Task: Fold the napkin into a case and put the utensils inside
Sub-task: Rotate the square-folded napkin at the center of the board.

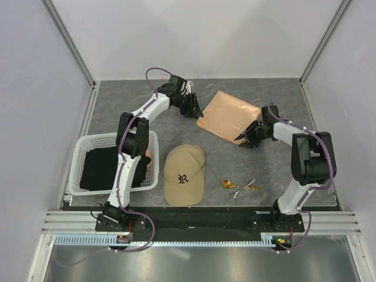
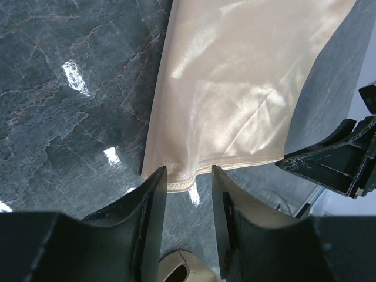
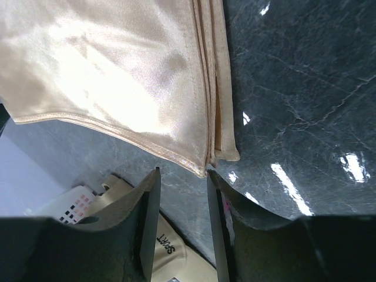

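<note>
The peach-orange napkin (image 1: pixel 229 114) lies folded on the grey tabletop at the back, several layers showing along one edge (image 3: pixel 214 88). My left gripper (image 1: pixel 194 109) is at its left corner. In the left wrist view the jaws (image 2: pixel 188 175) stand open and the napkin's (image 2: pixel 235 88) hemmed corner reaches just between the tips. My right gripper (image 1: pixel 247 138) is at the napkin's near right corner. Its jaws (image 3: pixel 183 173) are open, and the stacked corner of the napkin (image 3: pixel 106 70) sits just beyond the tips. The utensils (image 1: pixel 239 187), a gold one and silvery ones, lie near the front.
A tan baseball cap (image 1: pixel 184 174) sits front centre and also shows below the fingers, cap (image 2: pixel 176 265), cap (image 3: pixel 170 252). A white basket (image 1: pixel 79 167) with black cloth (image 1: pixel 103 167) stands front left. Walls close in the table. The right gripper's black finger (image 2: pixel 335 160) shows in the left wrist view.
</note>
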Controlling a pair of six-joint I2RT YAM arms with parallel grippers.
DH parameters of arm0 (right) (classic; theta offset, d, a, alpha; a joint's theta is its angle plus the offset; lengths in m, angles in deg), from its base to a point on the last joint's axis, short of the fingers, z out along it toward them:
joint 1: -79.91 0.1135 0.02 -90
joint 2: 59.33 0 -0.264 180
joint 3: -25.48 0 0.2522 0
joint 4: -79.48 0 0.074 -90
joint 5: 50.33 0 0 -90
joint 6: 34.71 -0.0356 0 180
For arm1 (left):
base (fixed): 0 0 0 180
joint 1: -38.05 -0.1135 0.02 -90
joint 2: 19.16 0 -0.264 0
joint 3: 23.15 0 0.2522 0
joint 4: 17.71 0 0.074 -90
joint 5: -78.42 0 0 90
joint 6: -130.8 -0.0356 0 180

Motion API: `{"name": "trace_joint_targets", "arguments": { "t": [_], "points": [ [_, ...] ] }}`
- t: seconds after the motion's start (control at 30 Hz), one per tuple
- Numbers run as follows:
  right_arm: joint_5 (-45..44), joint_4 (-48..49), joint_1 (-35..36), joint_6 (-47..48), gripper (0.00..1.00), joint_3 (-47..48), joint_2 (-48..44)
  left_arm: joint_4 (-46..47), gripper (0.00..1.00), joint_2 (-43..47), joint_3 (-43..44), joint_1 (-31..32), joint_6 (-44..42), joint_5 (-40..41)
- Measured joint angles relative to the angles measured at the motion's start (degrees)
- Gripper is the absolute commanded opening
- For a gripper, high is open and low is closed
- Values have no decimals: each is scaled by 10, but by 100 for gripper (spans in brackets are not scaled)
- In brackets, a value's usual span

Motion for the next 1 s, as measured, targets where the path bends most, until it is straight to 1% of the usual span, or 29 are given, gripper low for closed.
{"name": "trace_joint_targets", "arguments": {
  "t": [0.2, 0.3, 0.33, 0.37, 0.43, 0.5, 0.63, 0.7, 0.77, 0.8, 0.83, 0.87, 1.0],
  "points": [
    [-1, 2, -1, -28, 43, 0, 0, 7, 42, 10, -11, 0, 3, 0],
    [-2, 10, -1, -37, 37, -4, 0, 7, 42, 24, -25, 0, 3, 0],
    [-2, 11, -1, -39, 32, -5, 0, 8, 43, 28, -27, 0, 3, 0],
    [-2, 11, -1, -41, 30, -5, 0, 8, 43, 31, -30, 0, 3, 0],
    [-2, 14, -1, -45, 29, -5, 0, 8, 47, 34, -32, 0, 3, 0],
    [-2, 15, -1, -49, 29, -5, 0, 8, 49, 34, -32, 0, 3, 0],
    [-1, 16, -3, -52, 17, -8, 0, 8, 56, 34, -32, 0, 3, 0],
    [-2, 16, -5, -54, 16, -9, 0, 7, 56, 34, -32, 0, 3, 0],
    [-2, 16, -8, -55, 20, -11, 0, 7, 57, 34, -32, 1, 3, 0],
    [-2, 16, -9, -55, 25, -11, 0, 7, 57, 34, -32, 2, 3, 0],
    [-2, 16, -11, -55, 34, -11, 0, 6, 58, 34, -31, 2, 3, 0],
    [-2, 15, -13, -55, 36, -11, 0, 6, 57, 34, -29, 3, 3, 0],
    [-2, 15, -18, -53, 38, -12, 0, 3, 57, 34, -18, 7, 3, -1]
  ]
}}
